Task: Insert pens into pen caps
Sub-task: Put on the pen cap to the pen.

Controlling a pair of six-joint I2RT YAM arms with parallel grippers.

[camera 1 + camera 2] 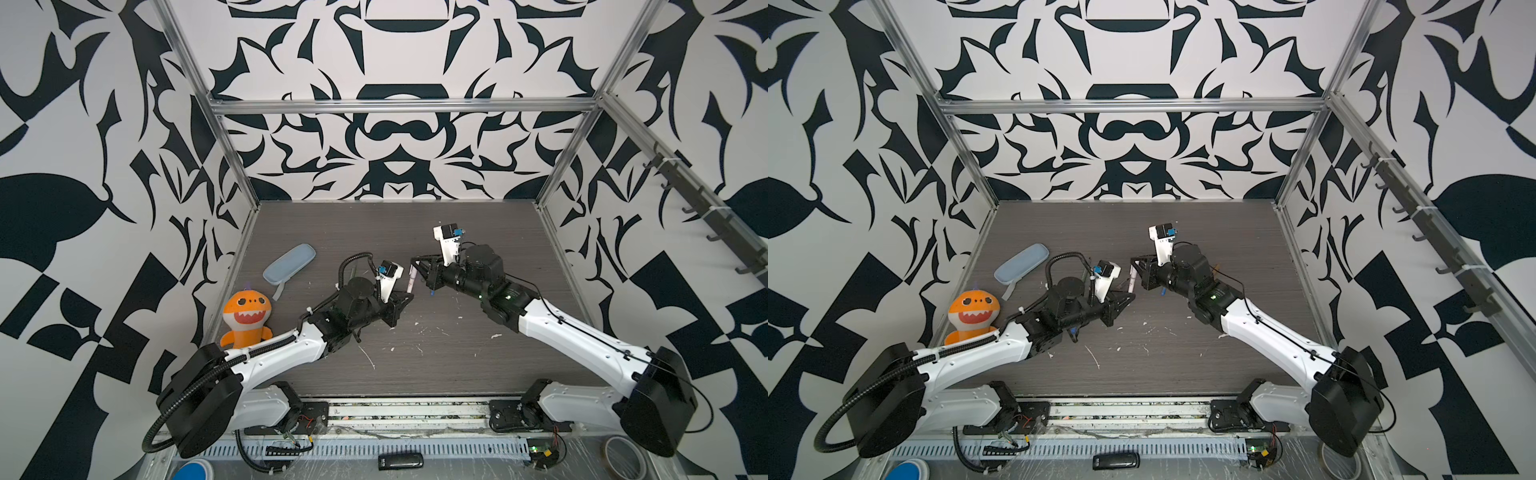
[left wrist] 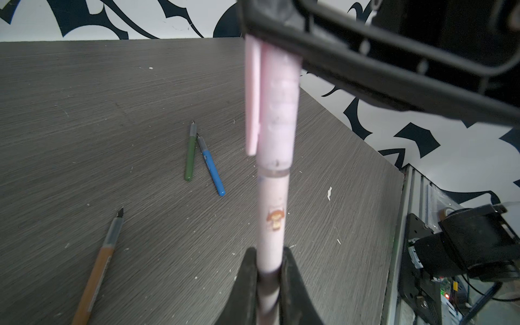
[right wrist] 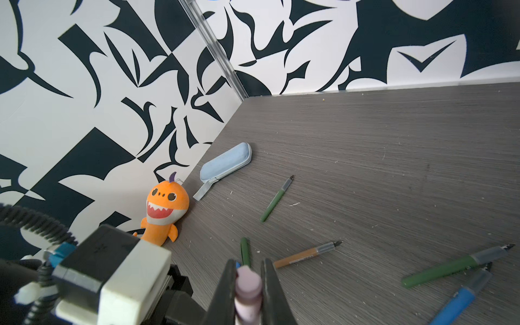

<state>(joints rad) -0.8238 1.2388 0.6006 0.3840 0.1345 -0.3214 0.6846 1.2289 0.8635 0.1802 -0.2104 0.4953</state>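
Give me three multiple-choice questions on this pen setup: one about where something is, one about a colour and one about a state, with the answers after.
1. Where does the pale blue pencil case lie?
A) beside the orange shark plush
B) at the front edge, between the arm bases
C) under a green pen

2. What colour is the held pen in the left pincer?
A) green
B) pale pink
C) blue

3. How is the orange-brown pen on the table?
A) capped
B) standing upright
C) lying uncapped

Answers:
1 A: both top views show the case just behind the plush.
2 B: the left wrist view shows a pale pink barrel, its far end in the pink cap that the right pincer clamps.
3 C: it lies flat with its dark tip bare.
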